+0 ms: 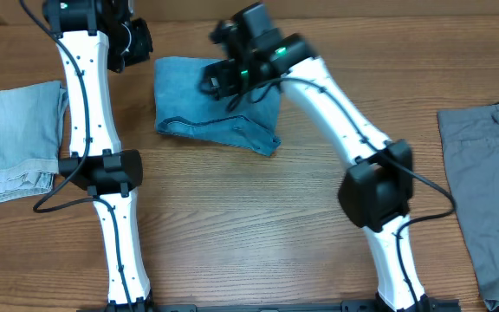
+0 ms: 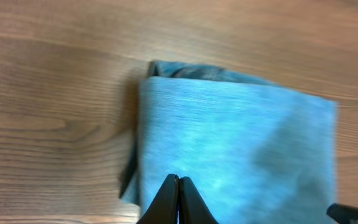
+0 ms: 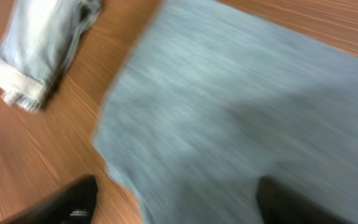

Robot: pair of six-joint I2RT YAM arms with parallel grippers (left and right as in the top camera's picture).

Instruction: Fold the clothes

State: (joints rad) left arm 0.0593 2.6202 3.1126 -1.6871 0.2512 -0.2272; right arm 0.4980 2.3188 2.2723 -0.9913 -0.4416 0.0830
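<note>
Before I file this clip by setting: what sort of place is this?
Probably a robot lab workbench, not a home laundry room: a wood-grain table, a left arm and right arm standing at its near edge, and folded jeans mid-table with paler denim and grey trousers laid at the sides.

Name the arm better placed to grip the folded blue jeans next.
Right, probably: the right end effector hangs open over the folded jeans, while the left end effector is shut near their edge.

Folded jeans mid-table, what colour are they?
Light blue; the jeans show best in the left wrist view.
</note>
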